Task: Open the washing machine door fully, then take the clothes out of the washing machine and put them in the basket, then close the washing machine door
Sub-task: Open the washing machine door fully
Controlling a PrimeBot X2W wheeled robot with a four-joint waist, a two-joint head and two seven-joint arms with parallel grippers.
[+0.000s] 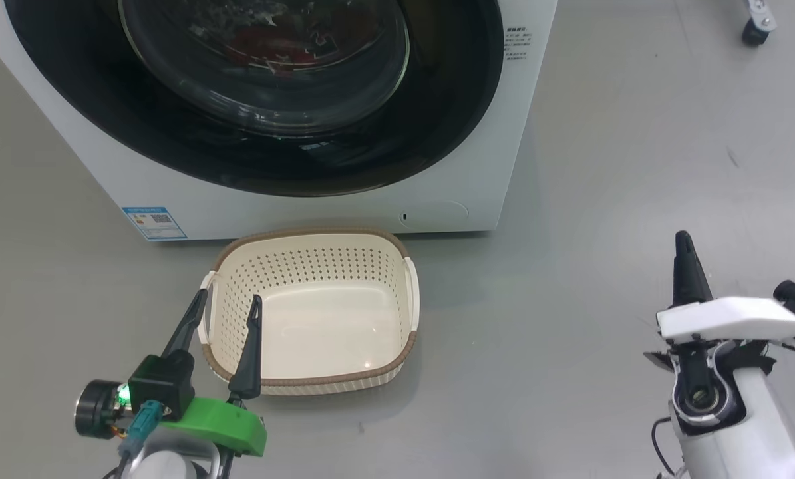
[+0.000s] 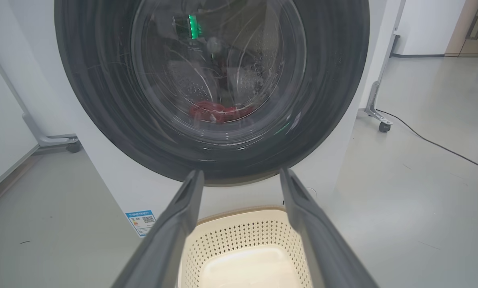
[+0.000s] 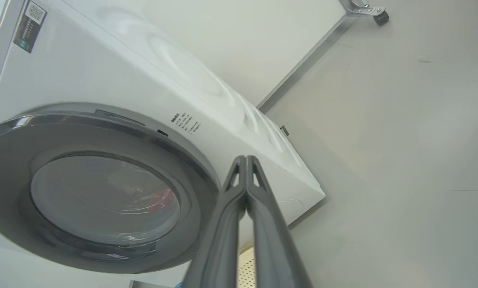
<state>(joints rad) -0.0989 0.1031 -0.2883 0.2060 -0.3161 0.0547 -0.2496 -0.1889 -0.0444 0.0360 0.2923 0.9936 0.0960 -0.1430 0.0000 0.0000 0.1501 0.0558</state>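
The white washing machine (image 1: 317,206) stands ahead with its round black-rimmed door (image 1: 171,133) slightly ajar. Red clothes (image 2: 219,112) lie in the drum behind the glass, also faintly seen as red clothes (image 1: 264,43). The cream basket (image 1: 397,362) sits empty on the floor just before the machine. My left gripper (image 1: 229,301) hangs open over the basket's left rim, fingers pointing at the door; the left wrist view shows the left gripper (image 2: 241,174) with the door (image 2: 103,100) beyond. My right gripper (image 1: 683,238) stands shut and empty to the right; the right gripper (image 3: 245,159) faces the machine's right corner.
Grey floor (image 1: 603,199) spreads to the right of the machine. A caster (image 1: 756,30) of a stand sits far right at the back. A white partition panel (image 2: 7,120) with a wheeled foot (image 2: 73,146) stands left of the machine; a cable (image 2: 435,144) runs across the floor at right.
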